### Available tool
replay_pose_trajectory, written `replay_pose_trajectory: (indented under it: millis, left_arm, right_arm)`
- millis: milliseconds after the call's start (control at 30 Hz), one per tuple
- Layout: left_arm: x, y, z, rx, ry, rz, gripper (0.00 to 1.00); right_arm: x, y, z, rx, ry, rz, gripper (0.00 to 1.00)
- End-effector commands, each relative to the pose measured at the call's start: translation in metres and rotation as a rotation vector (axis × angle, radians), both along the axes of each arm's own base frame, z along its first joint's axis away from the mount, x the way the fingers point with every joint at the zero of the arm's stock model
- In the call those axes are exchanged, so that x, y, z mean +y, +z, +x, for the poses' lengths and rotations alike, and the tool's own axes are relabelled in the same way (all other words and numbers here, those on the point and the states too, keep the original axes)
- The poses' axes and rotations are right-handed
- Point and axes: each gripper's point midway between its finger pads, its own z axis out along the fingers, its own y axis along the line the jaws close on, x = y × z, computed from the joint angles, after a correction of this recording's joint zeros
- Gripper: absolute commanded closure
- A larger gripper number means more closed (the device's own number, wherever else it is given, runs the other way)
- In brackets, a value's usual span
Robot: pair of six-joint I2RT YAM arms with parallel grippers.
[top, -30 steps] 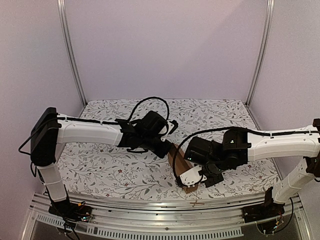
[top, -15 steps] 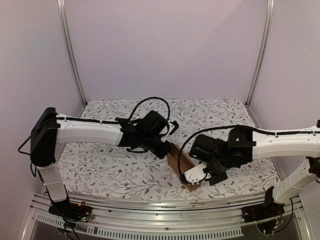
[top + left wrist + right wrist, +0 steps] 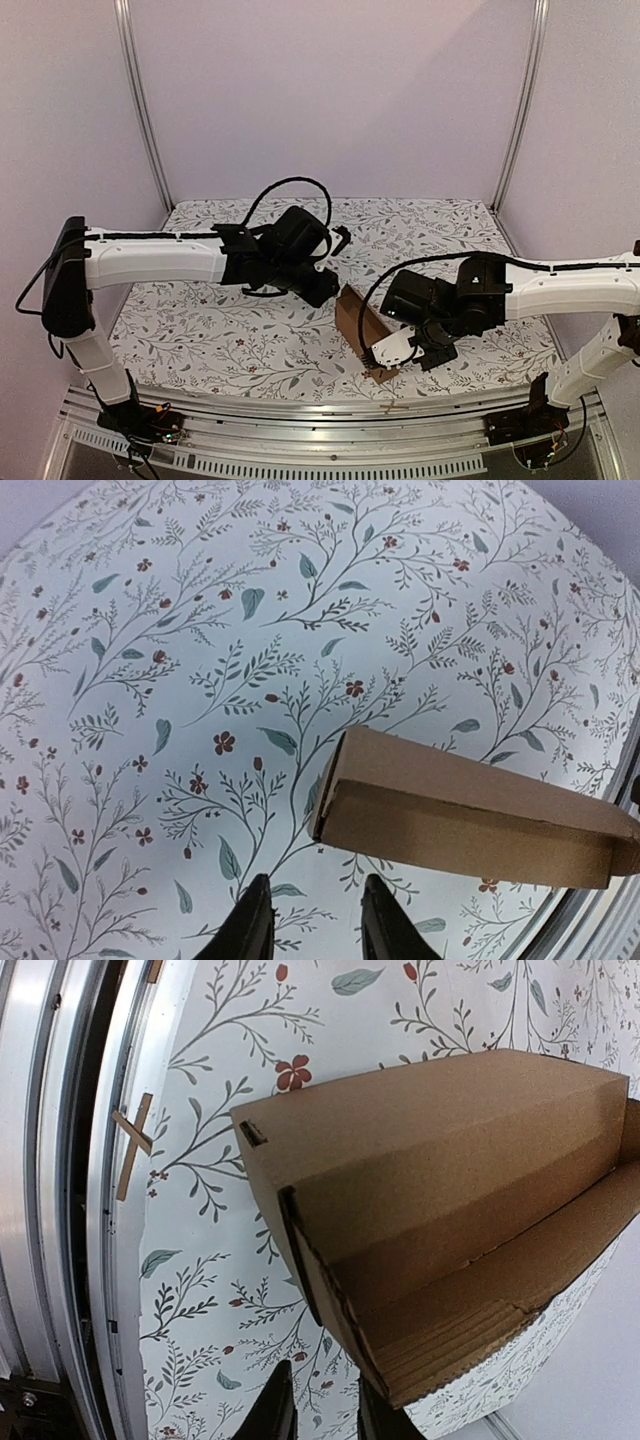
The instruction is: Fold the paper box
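Paper box (image 3: 356,322): brown carton, lying by tabletop (image 3: 200,340) near edge, right of centre.
Left gripper (image 3: 315,905): narrowly parted, empty, just off far end.
Right gripper (image 3: 320,1405): narrowly parted, empty, beside near end.
Advised: brace far end; press near flap squarely, sparing corners.

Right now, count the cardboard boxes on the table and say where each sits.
1. The paper box lies on the floral tablecloth near the front edge, between the left claw and the right claw; neither claw grips it. None seems hidden.
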Motion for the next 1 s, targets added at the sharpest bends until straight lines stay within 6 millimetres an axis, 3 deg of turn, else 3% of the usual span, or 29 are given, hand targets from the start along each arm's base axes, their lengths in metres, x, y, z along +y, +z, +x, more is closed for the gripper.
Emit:
replay_pose_trajectory:
  millis: [0, 133, 300, 667, 967]
  left_arm:
    - [-0.002, 0.039, -0.003, 0.039, 0.144, -0.115, 0.67]
    - [-0.008, 0.057, -0.016, 0.159, 0.356, -0.323, 0.61]
    - [-0.018, 0.051, -0.028, 0.28, 0.529, -0.503, 0.6]
    - [-0.042, 0.024, -0.035, 0.428, 0.602, -0.561, 0.55]
    - [-0.053, 0.005, -0.035, 0.477, 0.62, -0.552, 0.63]
  right_arm:
    - [-0.004, 0.007, 0.003, -0.018, -0.008, 0.026, 0.8]
    - [-0.007, 0.015, 0.004, -0.02, -0.019, 0.055, 0.79]
    - [-0.013, 0.029, 0.007, -0.005, -0.049, 0.128, 0.76]
    - [-0.032, 0.051, 0.018, 0.007, -0.155, 0.272, 0.74]
    - [-0.032, 0.054, 0.017, 0.013, -0.167, 0.315, 0.74]
